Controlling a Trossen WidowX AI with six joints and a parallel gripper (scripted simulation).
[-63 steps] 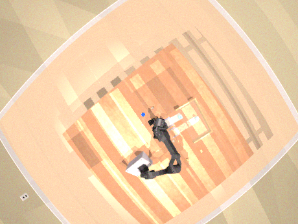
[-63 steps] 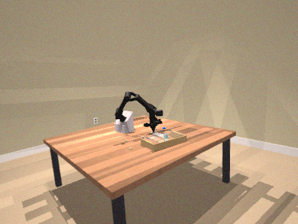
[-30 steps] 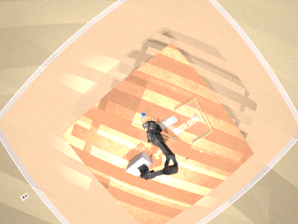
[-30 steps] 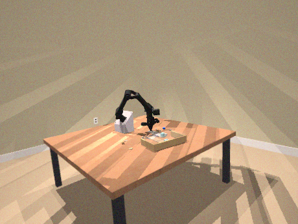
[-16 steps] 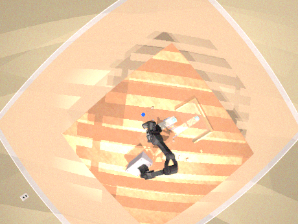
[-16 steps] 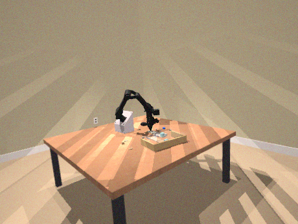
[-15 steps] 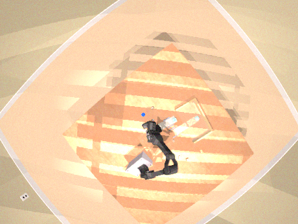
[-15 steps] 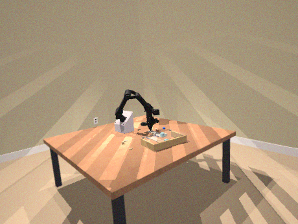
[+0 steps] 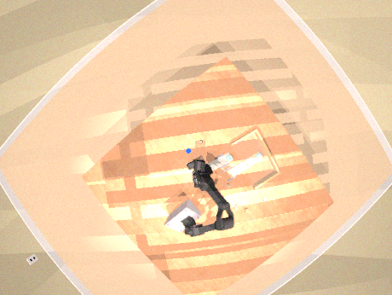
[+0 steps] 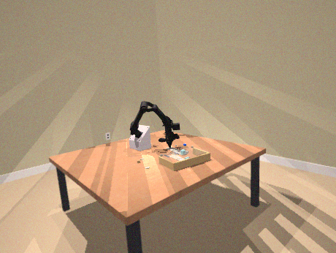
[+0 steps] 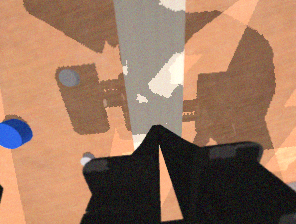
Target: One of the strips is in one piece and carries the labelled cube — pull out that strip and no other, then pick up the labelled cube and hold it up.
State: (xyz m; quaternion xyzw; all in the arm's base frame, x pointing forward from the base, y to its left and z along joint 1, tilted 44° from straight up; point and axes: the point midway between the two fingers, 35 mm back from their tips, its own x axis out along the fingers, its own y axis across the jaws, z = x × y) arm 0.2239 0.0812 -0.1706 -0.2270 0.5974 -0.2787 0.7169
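Observation:
My gripper (image 11: pixel 156 128) (image 9: pixel 204 162) (image 10: pixel 169 145) is shut low over the table, its tips pinched on the near end of a pale grey strip (image 11: pixel 150 60) (image 9: pixel 221 161). The strip runs straight away from the fingers toward the shallow wooden tray (image 9: pixel 273 158) (image 10: pixel 182 163). A second pale strip (image 9: pixel 249 163) lies inside the tray. The labelled cube is too small to make out in the top and exterior views, and it is outside the wrist view.
A small blue disc (image 11: pixel 14 134) (image 9: pixel 187 150) lies on the table left of the gripper. A small grey disc (image 11: pixel 69 77) lies left of the strip. The arm's white base box (image 9: pixel 181 214) (image 10: pixel 140 140) stands behind the arm.

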